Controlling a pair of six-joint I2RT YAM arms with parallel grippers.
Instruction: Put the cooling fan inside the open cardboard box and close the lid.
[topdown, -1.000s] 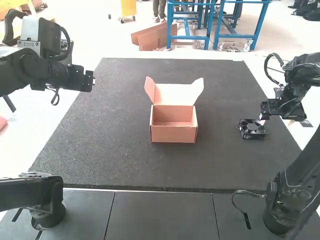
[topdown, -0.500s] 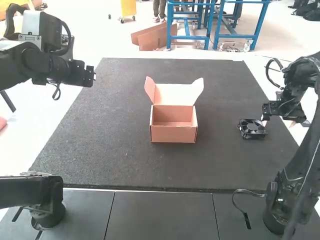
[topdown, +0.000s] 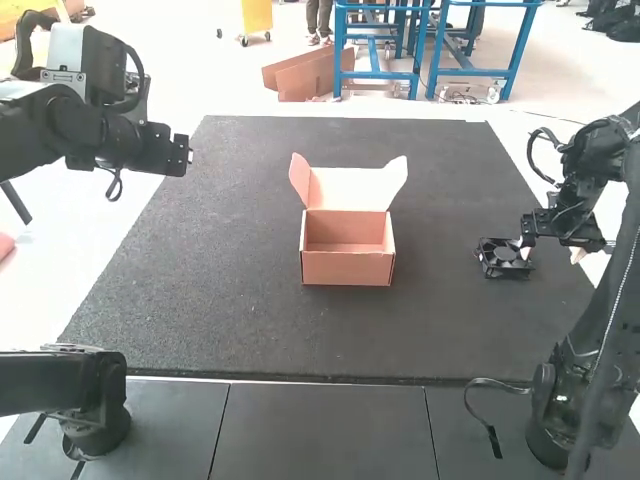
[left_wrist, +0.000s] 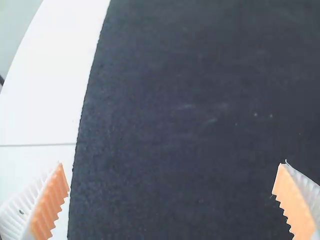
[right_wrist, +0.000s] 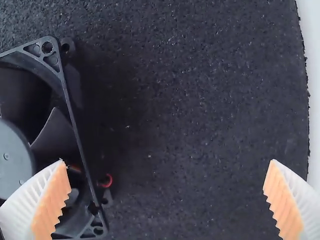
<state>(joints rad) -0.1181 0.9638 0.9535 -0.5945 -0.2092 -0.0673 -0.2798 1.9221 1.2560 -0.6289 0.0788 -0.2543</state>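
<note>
Hovering low over the right side of the black foam mat, my right hand is spread wide. One white ribbed finger with its orange pad sits over the frame of the black square plastic cooling fan, and the other is out over bare mat. The fan lies flat, well to the right of the open brown cardboard box, whose lid stands up at the back. My left hand hangs above the mat's far left edge, also wide and holding nothing.
</note>
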